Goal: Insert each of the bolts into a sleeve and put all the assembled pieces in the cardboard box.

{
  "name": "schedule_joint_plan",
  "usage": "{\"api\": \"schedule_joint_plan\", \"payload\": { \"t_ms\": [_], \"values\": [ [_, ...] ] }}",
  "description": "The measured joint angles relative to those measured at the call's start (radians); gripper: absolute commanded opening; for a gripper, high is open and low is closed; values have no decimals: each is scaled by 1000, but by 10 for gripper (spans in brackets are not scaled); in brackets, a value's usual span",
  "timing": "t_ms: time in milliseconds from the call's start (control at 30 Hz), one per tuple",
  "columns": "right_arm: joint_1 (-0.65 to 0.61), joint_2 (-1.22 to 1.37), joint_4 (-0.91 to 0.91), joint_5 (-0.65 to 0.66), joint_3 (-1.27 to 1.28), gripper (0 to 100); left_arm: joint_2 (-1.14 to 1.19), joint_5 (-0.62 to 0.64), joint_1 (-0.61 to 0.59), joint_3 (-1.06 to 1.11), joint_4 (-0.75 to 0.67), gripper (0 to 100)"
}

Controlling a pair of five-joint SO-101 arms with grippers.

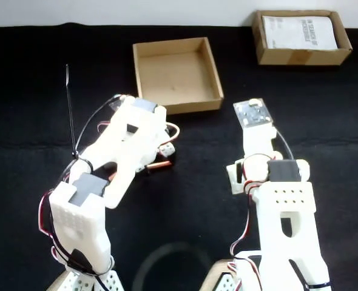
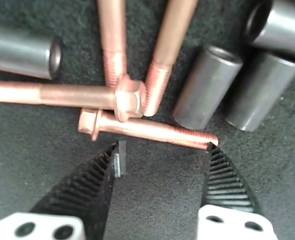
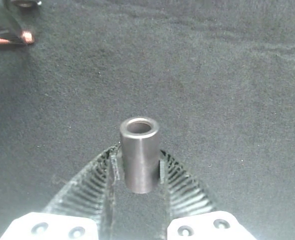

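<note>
My left gripper (image 2: 165, 147) is open and low over a heap of copper bolts on the black cloth. One bolt (image 2: 147, 129) lies crosswise just beyond its black ribbed fingertips (image 2: 105, 175). Others (image 2: 52, 94) cross above it. Several grey sleeves (image 2: 205, 87) lie beside the bolts. In the high view a bolt (image 1: 161, 164) peeks out under the left arm's head. My right gripper (image 3: 139, 162) is shut on an upright grey sleeve (image 3: 139, 145), its hollow end facing the camera. The open cardboard box (image 1: 178, 74) sits at the back centre.
A second cardboard box (image 1: 300, 36) holding a printed sheet stands at the back right. The left arm (image 1: 115, 157) leans toward the centre; the right arm (image 1: 282, 206) points straight back. Black cloth (image 1: 324, 121) covers the table.
</note>
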Motion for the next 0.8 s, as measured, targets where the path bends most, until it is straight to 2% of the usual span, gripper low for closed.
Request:
{"api": "schedule_joint_plan", "payload": {
  "t_ms": [233,433,733,800],
  "values": [
    [0,123,-25,0,0,8,-5,21,-15,0,0,245],
    [0,157,-55,0,0,8,-5,23,-87,2,0,234],
    [0,158,-64,0,0,8,-2,23,-146,29,-14,9],
    [0,158,-68,0,0,8,-2,0,-147,37,-28,9]
  ]
}}
